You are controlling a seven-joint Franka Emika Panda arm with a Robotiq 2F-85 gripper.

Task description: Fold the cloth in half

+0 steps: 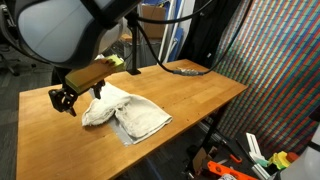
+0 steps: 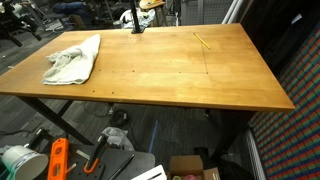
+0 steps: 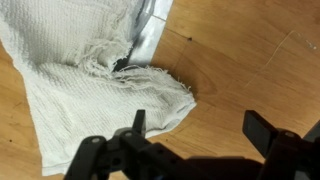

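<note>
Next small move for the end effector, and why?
Probably lower the end effector onto the near corner of the cloth: it is open and empty, and in the wrist view that corner lies just ahead, between its fingers.

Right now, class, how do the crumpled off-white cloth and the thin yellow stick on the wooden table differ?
The crumpled off-white cloth is large and bunched into soft folds; the thin yellow stick is small and straight. The cloth is pale grey-white, the stick bright yellow. The cloth lies near one end of the table; the stick lies apart, toward the other end, by the far edge. Both rest on the light brown wooden table.
</note>
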